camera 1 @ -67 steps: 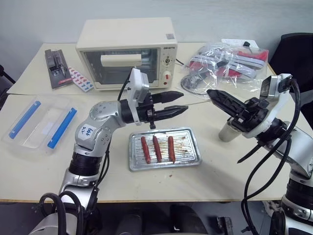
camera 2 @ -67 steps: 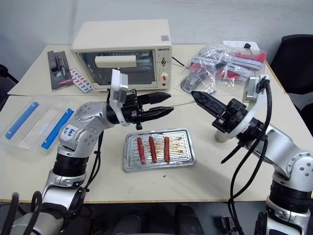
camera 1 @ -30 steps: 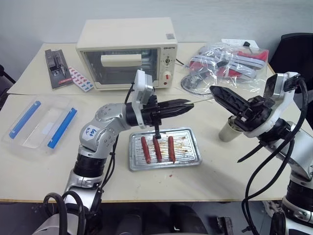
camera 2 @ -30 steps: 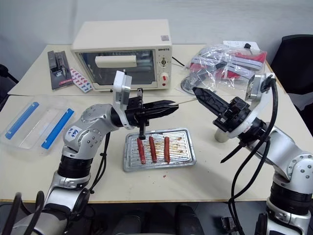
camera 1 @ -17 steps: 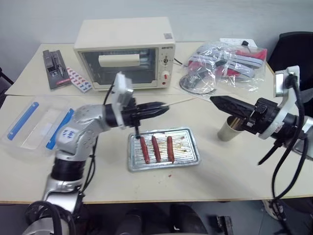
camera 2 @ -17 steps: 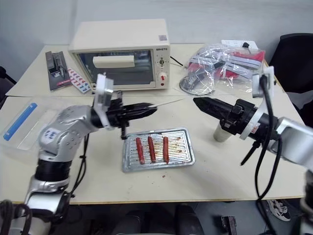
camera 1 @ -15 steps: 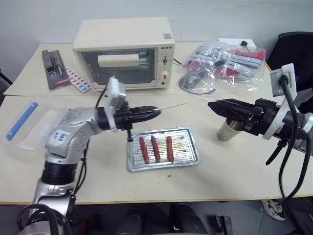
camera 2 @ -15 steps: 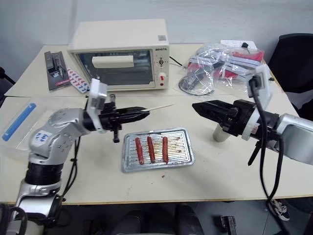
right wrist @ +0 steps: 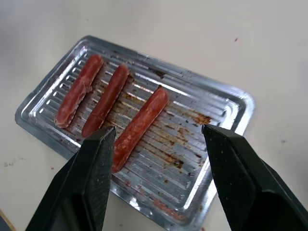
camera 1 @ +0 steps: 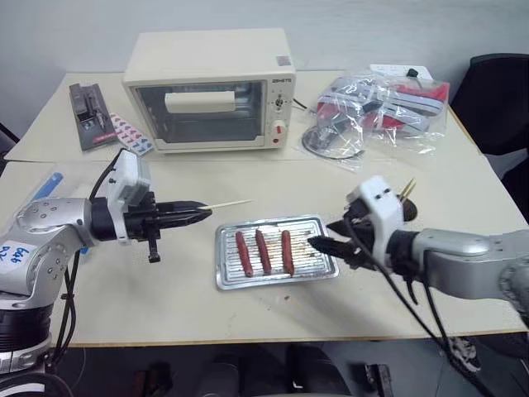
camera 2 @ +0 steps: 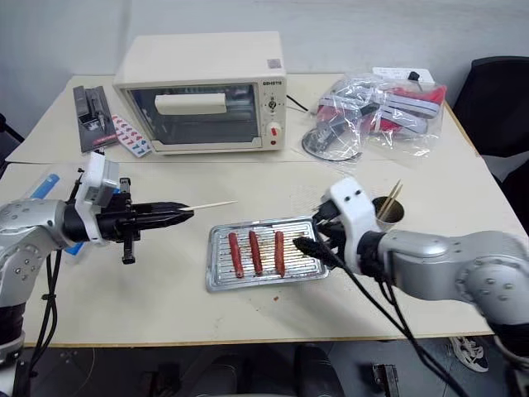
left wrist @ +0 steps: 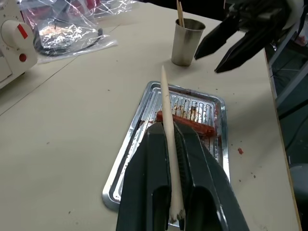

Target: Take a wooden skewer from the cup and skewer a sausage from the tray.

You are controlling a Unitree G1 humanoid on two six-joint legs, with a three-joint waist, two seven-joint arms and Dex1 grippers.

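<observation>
From the head views, the skewer (camera 1: 221, 203) is already out of the cup (camera 2: 386, 212) and clamped in the closed left tool (camera 1: 183, 217), held off to the left of the tray (camera 1: 324, 270), tip toward it. The right tool (camera 2: 307, 246) hangs with jaws parted over the tray's right end, so the step in hand looks like picking a sausage. The tray holds three sausages side by side; the cup, right of the tray, holds spare sticks. In the left wrist view the skewer runs between the shut fingers (left wrist: 144, 187). In the right wrist view the spread fingers (right wrist: 91, 183) straddle the nearest sausage (right wrist: 139, 127); next they likely must drop and pinch it squarely.
</observation>
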